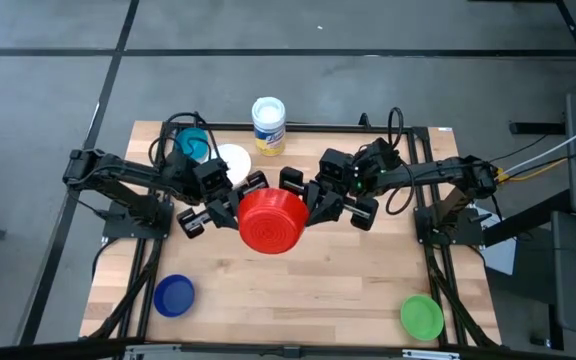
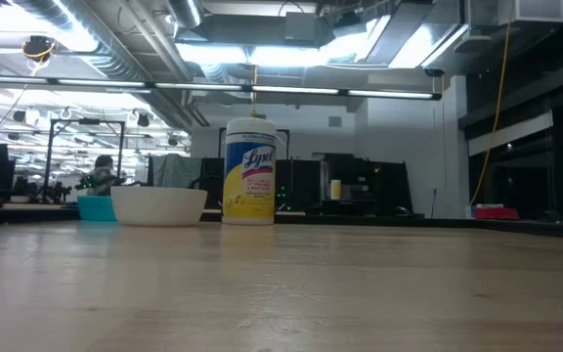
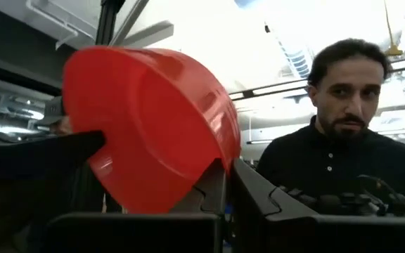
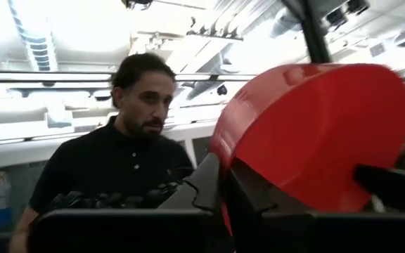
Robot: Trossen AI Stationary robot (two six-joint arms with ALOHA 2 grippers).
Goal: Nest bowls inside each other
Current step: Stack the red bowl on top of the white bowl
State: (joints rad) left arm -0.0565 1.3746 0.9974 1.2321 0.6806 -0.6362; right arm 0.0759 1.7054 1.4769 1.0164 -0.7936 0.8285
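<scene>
A red bowl point(image 1: 271, 220) hangs over the middle of the table, tipped with its underside up and toward the near edge. My left gripper point(image 1: 240, 203) is shut on it from the left and my right gripper point(image 1: 306, 200) from the right. At the far left, the white bowl point(image 1: 234, 160) and the teal bowl point(image 1: 193, 143) rest on their bases. The dark blue bowl point(image 1: 174, 295) lies near the front left corner and the green bowl point(image 1: 421, 315) near the front right. The low view shows neither gripper. My left gripper pinches the red bowl's rim point(image 3: 220, 158) between its two fingers, one finger point(image 3: 209, 190) against the outer wall. It comes from the table's left, slanting upward. The bowl is lifted clear of the table and tilted. My right gripper has the red bowl's rim point(image 4: 223, 165) between its two fingers, on the side opposite my left gripper. It comes from the table's right, slanting upward. One finger point(image 4: 255, 193) lies against the bowl's outer wall. The bowl hangs clear of the table.
A tall white container point(image 1: 268, 125) with a blue-and-yellow label stands at the far edge, right of the white bowl. A person in a dark shirt point(image 3: 343, 154) stands on the near side of the table. Bare wood lies between the blue and green bowls.
</scene>
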